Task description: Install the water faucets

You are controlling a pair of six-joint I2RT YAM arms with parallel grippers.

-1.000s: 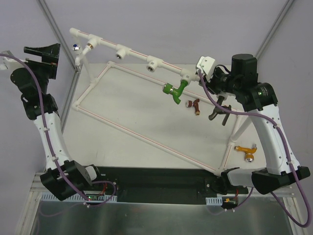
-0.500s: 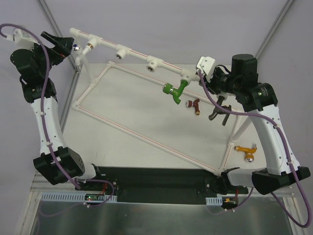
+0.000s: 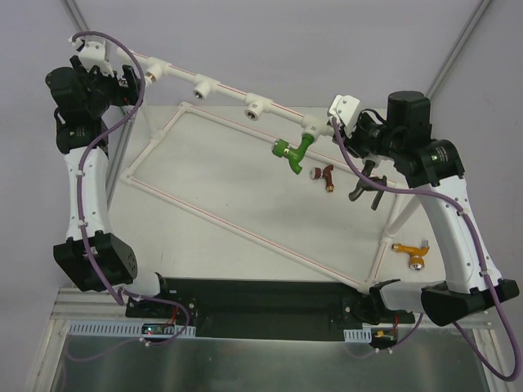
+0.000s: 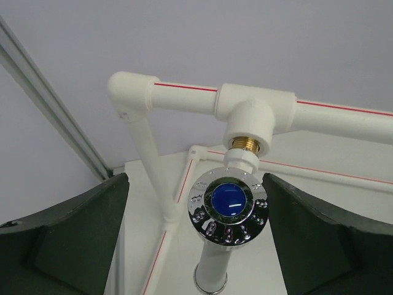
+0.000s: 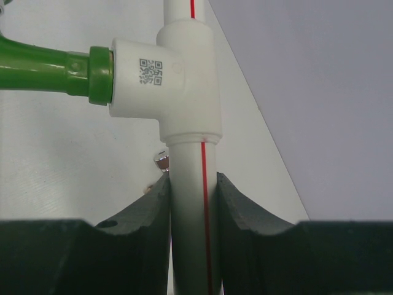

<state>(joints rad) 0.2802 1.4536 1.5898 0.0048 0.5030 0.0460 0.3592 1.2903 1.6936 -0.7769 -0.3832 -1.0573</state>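
Note:
A white faucet (image 4: pixel 228 206) with a chrome handle and blue cap hangs from the brass socket of the leftmost tee (image 4: pixel 249 117). My left gripper (image 4: pixel 195 184) is open, its jaws on either side of that handle without touching it; in the top view it (image 3: pixel 122 82) covers the faucet. My right gripper (image 5: pixel 193 184) is shut on the white pipe (image 5: pixel 193 233) just beside the tee holding the green faucet (image 5: pixel 49 64). In the top view the gripper (image 3: pixel 339 122) sits right of the green faucet (image 3: pixel 292 151). Dark red (image 3: pixel 326 175) and orange (image 3: pixel 412 249) faucets lie on the table; a dark grey one hangs from the rightmost tee.
The raised white pipe (image 3: pixel 221 86) runs diagonally and carries two tees with bare sockets (image 3: pixel 203 88) between the faucets. Its rectangular pipe base (image 3: pixel 245 229) lies on the table. Metal booth posts (image 3: pixel 86 41) stand behind the left gripper.
My left arm has swung in from the far left to the pipe's left end, and its open jaws now flank the white faucet's handle. The right arm has not moved.

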